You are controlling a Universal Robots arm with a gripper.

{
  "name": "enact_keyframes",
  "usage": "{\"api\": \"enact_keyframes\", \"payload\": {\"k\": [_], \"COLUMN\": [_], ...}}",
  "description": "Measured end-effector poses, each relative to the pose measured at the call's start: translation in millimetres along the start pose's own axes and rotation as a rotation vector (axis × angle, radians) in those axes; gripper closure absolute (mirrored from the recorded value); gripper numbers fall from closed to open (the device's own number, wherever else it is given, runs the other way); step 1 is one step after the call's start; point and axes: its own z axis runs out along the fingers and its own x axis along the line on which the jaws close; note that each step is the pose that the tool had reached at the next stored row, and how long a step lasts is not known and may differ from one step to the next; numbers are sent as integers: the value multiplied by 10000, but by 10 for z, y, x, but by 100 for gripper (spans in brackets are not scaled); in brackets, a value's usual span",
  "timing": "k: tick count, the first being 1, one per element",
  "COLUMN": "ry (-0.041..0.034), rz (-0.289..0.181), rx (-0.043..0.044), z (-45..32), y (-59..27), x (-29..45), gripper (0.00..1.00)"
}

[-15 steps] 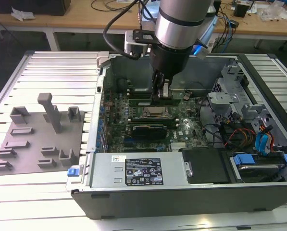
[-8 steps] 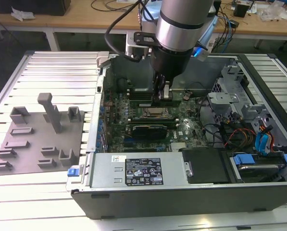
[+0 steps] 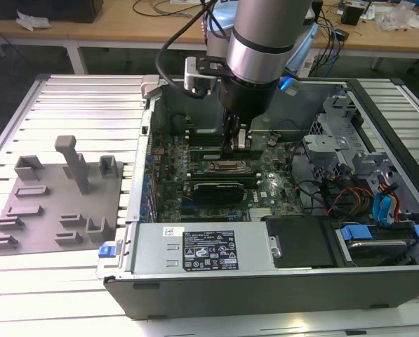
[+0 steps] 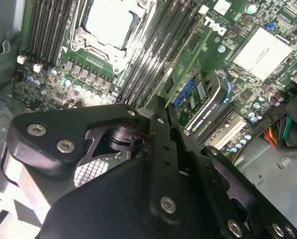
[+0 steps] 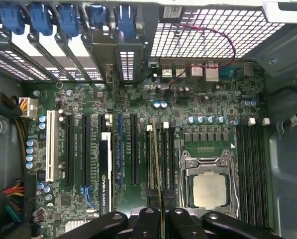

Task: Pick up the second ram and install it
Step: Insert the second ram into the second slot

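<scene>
The second ram (image 5: 157, 164) is a thin green stick seen edge-on, running along the memory slots left of the processor socket (image 5: 209, 189). In the second wrist view its green edge (image 4: 193, 62) lies in line with the black slots. My gripper (image 5: 161, 218) is shut on the ram, one black finger on each side of it. In the exterior view the gripper (image 3: 237, 144) reaches down into the open computer case (image 3: 377, 281), low over the motherboard's memory slots. Whether the ram sits fully in its slot is hidden.
A grey holder tray (image 3: 55, 203) with upright posts lies on the slatted table at the exterior view's left. Inside the case are a graphics card (image 5: 104, 169), a power supply (image 3: 195, 249), drive bays and cables (image 3: 377, 203). Case walls surround the motherboard.
</scene>
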Motion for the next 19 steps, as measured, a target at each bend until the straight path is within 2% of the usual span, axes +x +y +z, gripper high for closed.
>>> {"api": "enact_keyframes", "payload": {"k": [9,14,19], "ry": [1,0,1], "rz": [-2,-1,-2], "rx": [-1,-1,-1], "z": [105,219,293], "y": [-9,-20,-27], "x": [-30,-26,-22], "gripper": [89,89,89]}}
